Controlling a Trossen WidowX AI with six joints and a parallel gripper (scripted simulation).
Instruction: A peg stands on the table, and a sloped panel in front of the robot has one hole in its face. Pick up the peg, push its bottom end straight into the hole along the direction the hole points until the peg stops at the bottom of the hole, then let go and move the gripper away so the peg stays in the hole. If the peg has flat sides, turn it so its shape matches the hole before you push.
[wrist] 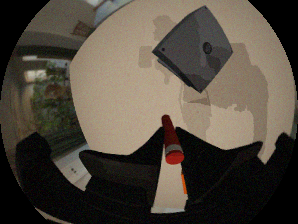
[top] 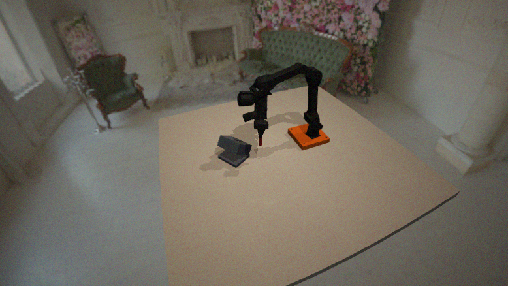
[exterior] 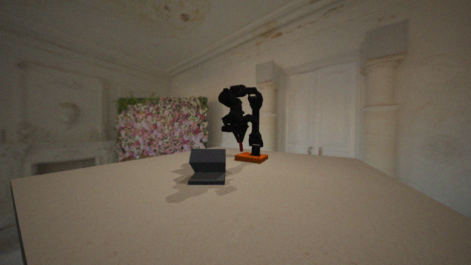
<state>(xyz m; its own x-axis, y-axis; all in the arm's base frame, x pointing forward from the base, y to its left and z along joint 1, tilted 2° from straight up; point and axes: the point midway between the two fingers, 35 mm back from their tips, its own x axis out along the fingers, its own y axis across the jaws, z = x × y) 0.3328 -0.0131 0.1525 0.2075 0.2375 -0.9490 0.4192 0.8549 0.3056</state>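
Observation:
My gripper [top: 260, 134] [exterior: 239, 138] [wrist: 169, 130] is shut on a thin red peg [top: 260, 141] [exterior: 240, 146] [wrist: 172, 139] and holds it above the table, its free end pointing down. The grey sloped panel [top: 234, 145] [exterior: 207, 160] [wrist: 194, 46] stands on its flat grey foot to the left of the peg in the top view. Its one round hole [wrist: 208, 48] shows in the wrist view, ahead of the peg's tip and apart from it. In the exterior view only the panel's back shows.
The arm's orange base plate [top: 308, 138] [exterior: 250, 157] sits on the tan table [top: 284, 198] [exterior: 263, 213] to the right of the peg. The table's front edge runs along the lower right in the top view.

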